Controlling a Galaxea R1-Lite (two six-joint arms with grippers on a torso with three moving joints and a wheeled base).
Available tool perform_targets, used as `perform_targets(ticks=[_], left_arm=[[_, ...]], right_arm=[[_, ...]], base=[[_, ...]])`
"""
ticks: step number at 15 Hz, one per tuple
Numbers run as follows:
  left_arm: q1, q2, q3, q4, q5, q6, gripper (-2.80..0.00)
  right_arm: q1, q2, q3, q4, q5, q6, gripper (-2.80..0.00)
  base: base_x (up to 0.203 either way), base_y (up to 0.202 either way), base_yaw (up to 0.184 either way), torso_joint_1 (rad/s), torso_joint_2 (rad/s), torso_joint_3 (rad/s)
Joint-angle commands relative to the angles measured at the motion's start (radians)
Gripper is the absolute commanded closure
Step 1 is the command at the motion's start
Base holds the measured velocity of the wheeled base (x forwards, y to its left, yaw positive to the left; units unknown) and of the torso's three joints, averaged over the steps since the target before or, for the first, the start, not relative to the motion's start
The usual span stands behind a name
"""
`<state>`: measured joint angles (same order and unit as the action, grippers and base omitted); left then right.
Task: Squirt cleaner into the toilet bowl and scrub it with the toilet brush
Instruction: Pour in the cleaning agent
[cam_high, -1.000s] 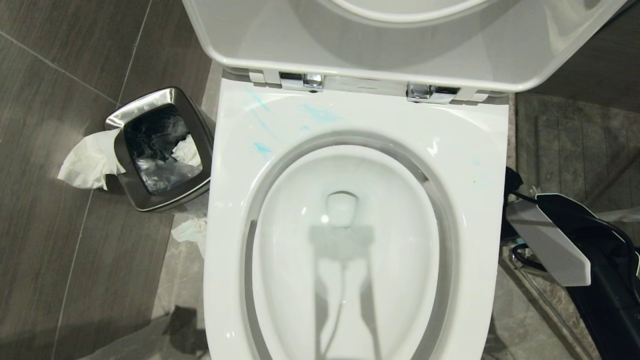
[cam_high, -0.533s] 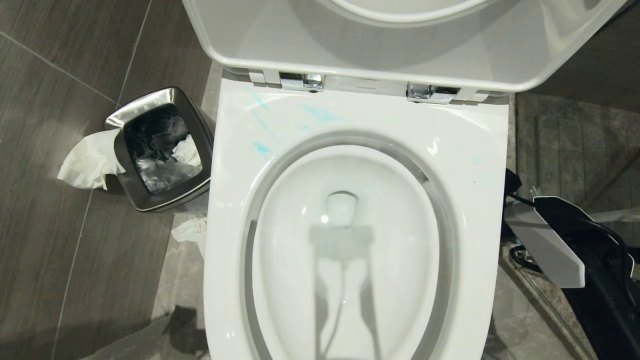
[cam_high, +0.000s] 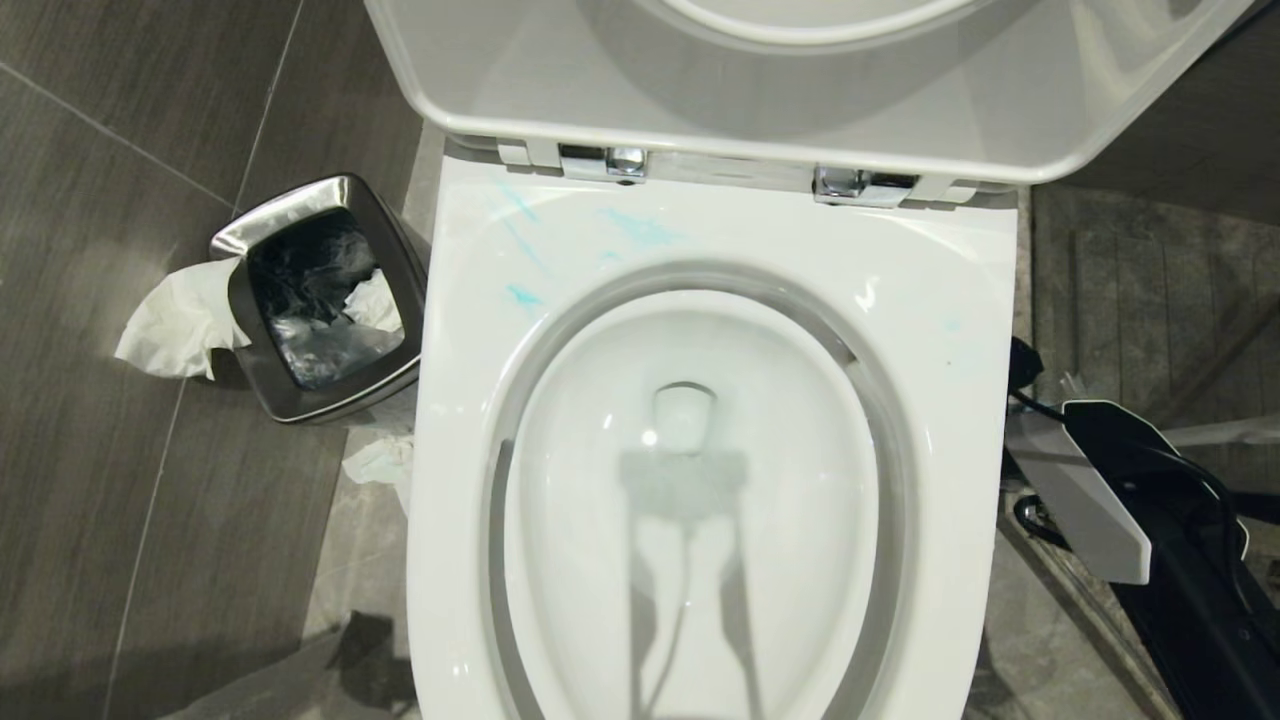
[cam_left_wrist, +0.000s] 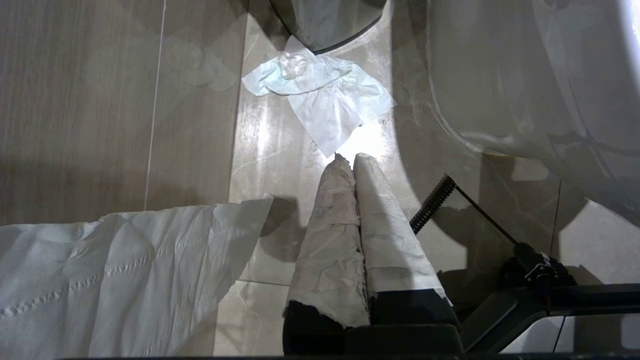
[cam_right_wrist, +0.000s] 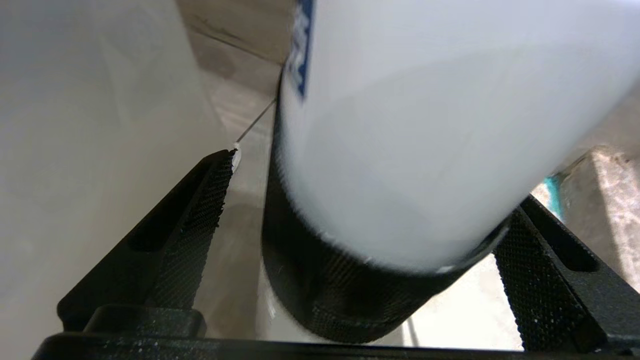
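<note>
Right claw (cam_right_wrist: 360, 200), at the bowl's (cam_high: 960, 300) 3 o'clock, gapes around an ungripped white bottle (cam_right_wrist: 400, 125); left claw (cam_left_wrist: 350, 165) is closed, empty.

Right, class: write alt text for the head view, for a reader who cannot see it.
An open white toilet bowl seen from above, its lid raised, with blue cleaner streaks on the rim. A steel bin stuffed with tissue stands to its left; the right arm reaches down at its right.

Dark grey wood-grain floor tiles (cam_high: 120, 520), square steel bin (cam_high: 318, 300) at nine o'clock, crumpled white tissue (cam_high: 175, 325) beside it, glossy overhead reflections
</note>
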<state>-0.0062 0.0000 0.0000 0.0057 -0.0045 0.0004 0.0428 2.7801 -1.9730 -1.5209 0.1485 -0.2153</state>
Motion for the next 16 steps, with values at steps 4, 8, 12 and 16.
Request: perform_targets(ticks=[4,8,12,16], left_arm=[[0.0,0.002,0.002,0.0,0.0,0.0,0.0],[0.0,0.002,0.002,0.0,0.0,0.0,0.0],[0.0,0.002,0.002,0.0,0.0,0.0,0.0],[0.0,0.002,0.002,0.0,0.0,0.0,0.0]], right_arm=[[0.002,0.013,-0.004,-0.009,0.003,0.001,-2.8],[0.002,0.012,-0.004,-0.009,0.003,0.001,0.0],[0.0,0.009,-0.009,-0.009,0.005,0.004,0.0],[-0.009,0.001,-0.009,-0.009,0.014,0.004,0.0]], base=[[0.0,0.0,0.0,0.0,0.0,0.0],[0.0,0.0,0.0,0.0,0.0,0.0],[0.0,0.0,0.0,0.0,0.0,0.0],[0.0,0.0,0.0,0.0,0.0,0.0]])
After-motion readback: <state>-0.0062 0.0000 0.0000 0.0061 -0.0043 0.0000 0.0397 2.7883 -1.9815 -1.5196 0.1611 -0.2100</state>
